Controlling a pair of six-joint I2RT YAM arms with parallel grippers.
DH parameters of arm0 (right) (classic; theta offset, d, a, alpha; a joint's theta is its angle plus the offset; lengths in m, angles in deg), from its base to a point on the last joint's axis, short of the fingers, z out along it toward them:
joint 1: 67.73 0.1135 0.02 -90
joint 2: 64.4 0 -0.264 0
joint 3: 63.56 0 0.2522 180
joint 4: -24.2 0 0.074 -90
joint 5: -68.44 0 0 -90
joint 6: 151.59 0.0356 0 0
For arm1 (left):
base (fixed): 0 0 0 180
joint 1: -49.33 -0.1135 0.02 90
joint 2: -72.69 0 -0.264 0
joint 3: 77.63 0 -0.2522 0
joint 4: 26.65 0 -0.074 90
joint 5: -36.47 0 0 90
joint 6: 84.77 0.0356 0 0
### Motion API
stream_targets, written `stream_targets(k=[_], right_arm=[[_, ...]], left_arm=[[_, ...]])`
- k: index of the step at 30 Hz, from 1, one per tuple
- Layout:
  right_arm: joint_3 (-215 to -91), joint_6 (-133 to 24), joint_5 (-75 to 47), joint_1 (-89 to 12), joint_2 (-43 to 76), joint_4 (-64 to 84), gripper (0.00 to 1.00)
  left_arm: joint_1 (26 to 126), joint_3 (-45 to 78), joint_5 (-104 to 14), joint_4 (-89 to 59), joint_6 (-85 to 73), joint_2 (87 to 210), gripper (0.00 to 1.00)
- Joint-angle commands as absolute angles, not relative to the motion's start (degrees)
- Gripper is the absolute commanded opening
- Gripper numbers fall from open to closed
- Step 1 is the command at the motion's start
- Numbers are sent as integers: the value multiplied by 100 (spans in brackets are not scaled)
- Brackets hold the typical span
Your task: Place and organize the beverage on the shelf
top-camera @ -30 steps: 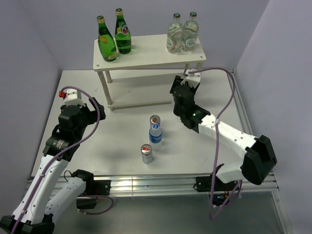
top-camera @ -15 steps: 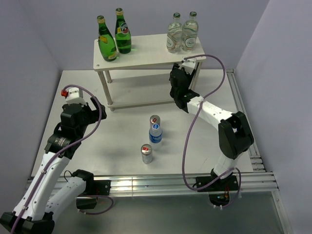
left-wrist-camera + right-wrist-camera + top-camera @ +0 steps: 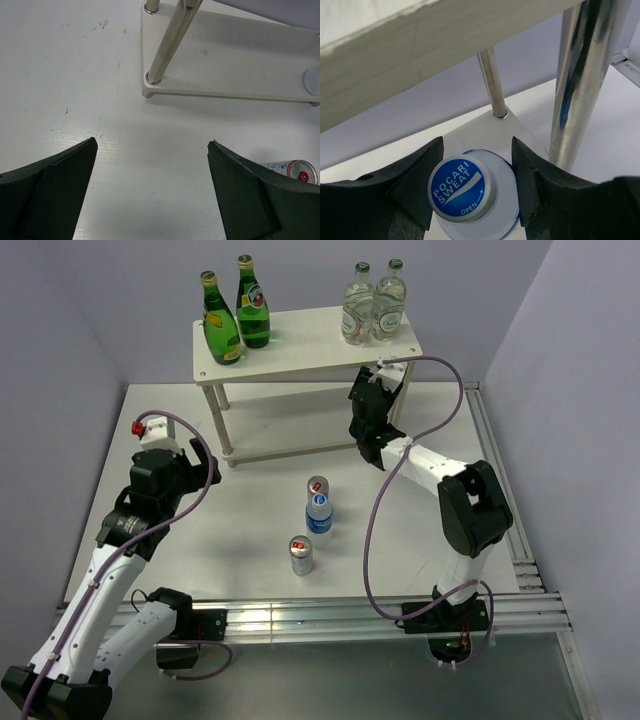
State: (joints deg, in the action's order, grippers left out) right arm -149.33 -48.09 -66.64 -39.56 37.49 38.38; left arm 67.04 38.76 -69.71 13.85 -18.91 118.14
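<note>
Your right claw (image 3: 476, 165) had reached in beneath the top board of the shelf (image 3: 395, 55), pinching the Pocari Sweat bottle (image 3: 462, 194) for the lower tier; your left claw (image 3: 152, 165) hung spread.

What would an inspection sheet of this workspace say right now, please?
Surface: white table, faintly scuffed.
Job's things: green glass bottles, two, on the shelf top tier, left end; Pocari Sweat bottle held over the lower tier; cans, two, and a water bottle upright on the table.
Clutter: clear glass bottles, two, top tier, right end.
Grippers: left gripper open, empty, above the table; right gripper closed on the Pocari Sweat bottle.
Cables: purple cables loop off both arms.
Surroundings: lavender walls; aluminium rail at the near edge.
</note>
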Motion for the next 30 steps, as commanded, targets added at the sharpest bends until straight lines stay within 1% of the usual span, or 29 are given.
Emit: stream_targets(k=[1, 6, 11, 14, 15, 16, 17, 18, 19, 20, 30], right_arm=[[-15176, -4867, -6946, -4048, 3764, 5174, 0], [-15151, -4937, -7017, -4039, 3905, 5350, 0], [-14782, -4990, -7070, -4039, 3931, 5851, 0], [-14825, -4937, -7105, -4039, 3993, 5676, 1], [-14860, -4911, -7122, -4039, 4010, 5597, 11], [-14904, -4893, -7148, -4039, 4019, 5483, 28], [-14904, -4867, -7140, -4039, 4019, 5482, 65], [-14904, -4858, -7131, -4039, 4019, 5473, 80], [-14922, -4841, -7140, -4039, 4011, 5412, 98], [-14931, -4832, -7140, -4039, 4011, 5394, 100], [-14755, -4832, -7201, -3952, 3730, 5306, 100]], left_arm=[[6717, 3886, -6856, 1119, -1789, 11848, 99], [6717, 3877, -6856, 1128, -1771, 11857, 99], [6708, 3877, -6847, 1110, -1780, 11857, 99], [6708, 3877, -6838, 1110, -1780, 11866, 99], [6700, 3877, -6838, 1128, -1780, 11866, 99], [6708, 3877, -6838, 1119, -1780, 11866, 99], [6708, 3886, -6829, 1119, -1780, 11866, 99], [6708, 3877, -6829, 1119, -1780, 11857, 99], [6708, 3877, -6829, 1128, -1771, 11857, 99], [6708, 3886, -6829, 1119, -1780, 11840, 99], [6700, 3886, -6821, 1110, -1771, 11813, 99]])
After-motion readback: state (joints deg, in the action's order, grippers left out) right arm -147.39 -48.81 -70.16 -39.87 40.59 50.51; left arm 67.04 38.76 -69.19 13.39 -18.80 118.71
